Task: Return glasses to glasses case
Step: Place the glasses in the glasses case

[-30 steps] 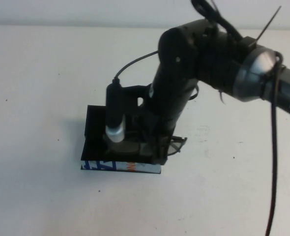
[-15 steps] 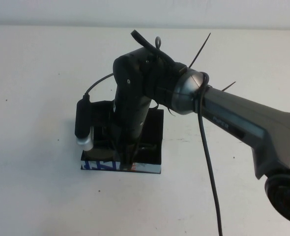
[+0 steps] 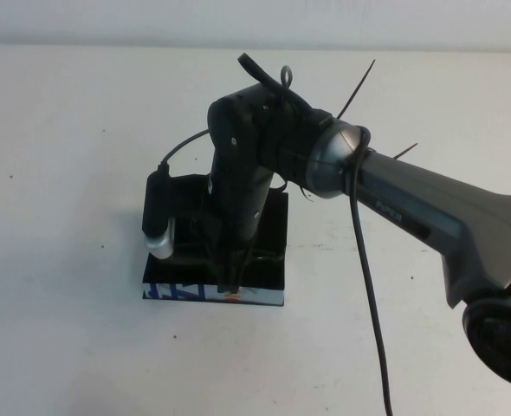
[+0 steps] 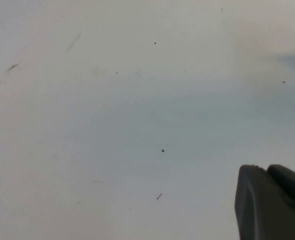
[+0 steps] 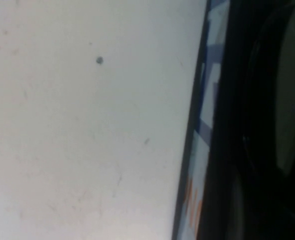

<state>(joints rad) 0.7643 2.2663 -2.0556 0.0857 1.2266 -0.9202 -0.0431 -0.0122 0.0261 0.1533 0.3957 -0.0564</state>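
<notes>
The glasses case [image 3: 271,260] is a black open box near the table's middle, its white front side [image 3: 260,297] facing me with blue and orange print. My right gripper [image 3: 228,282] points straight down into the case, just behind the front side. The arm hides the inside of the case in the high view. In the right wrist view the printed front side [image 5: 202,150] runs past, and beside it a dark rim and clear lens of the glasses [image 5: 292,100] lie inside the case. My left gripper [image 4: 265,170] is shut and empty over bare table, away from the case.
The white table [image 3: 65,173] is bare all round the case. The right arm's cable [image 3: 368,303] hangs over the table to the right of the case. The arm's wrist camera [image 3: 158,234] hangs over the case's left end.
My right arm has swung left with the glasses, from the case's right edge to over its middle. In the last half second it shifted only slightly.
</notes>
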